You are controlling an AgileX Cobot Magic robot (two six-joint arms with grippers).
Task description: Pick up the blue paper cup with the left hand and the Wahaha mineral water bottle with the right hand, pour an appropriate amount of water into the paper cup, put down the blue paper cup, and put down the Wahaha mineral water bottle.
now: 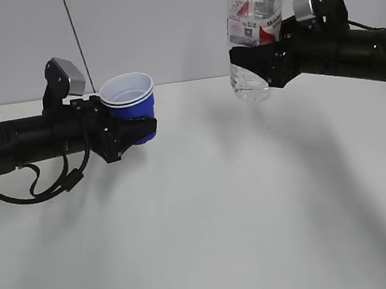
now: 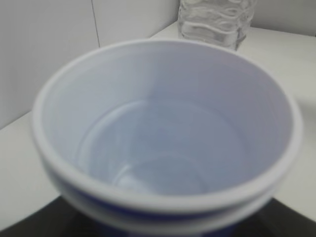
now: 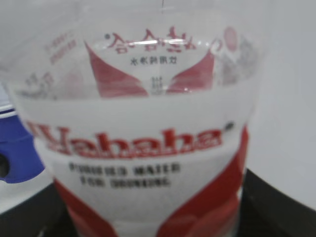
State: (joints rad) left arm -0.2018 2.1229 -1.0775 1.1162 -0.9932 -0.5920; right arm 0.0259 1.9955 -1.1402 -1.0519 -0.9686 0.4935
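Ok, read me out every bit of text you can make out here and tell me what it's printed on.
"Wahaha": on the bottle label, red letters.
"PURIFIED WATER FOR DRINKING": same label, below the brand, blurred, so a likely reading.
Red and black characters higher up, seen reversed through the bottle: the red ones say "娃哈哈", the black ones are unreadable.
Blue paper cup: no text.

A plain white table (image 1: 211, 221) runs from the near edge to a pale far wall (image 1: 162, 26); only soft grey shadows fall across its matte surface, left and right.

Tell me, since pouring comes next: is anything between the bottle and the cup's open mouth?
Nothing visible. Only open air separates the clear ribbed plastic Wahaha bottle from the small blue paper cup; both are held above the white table, cup mouth uncovered.
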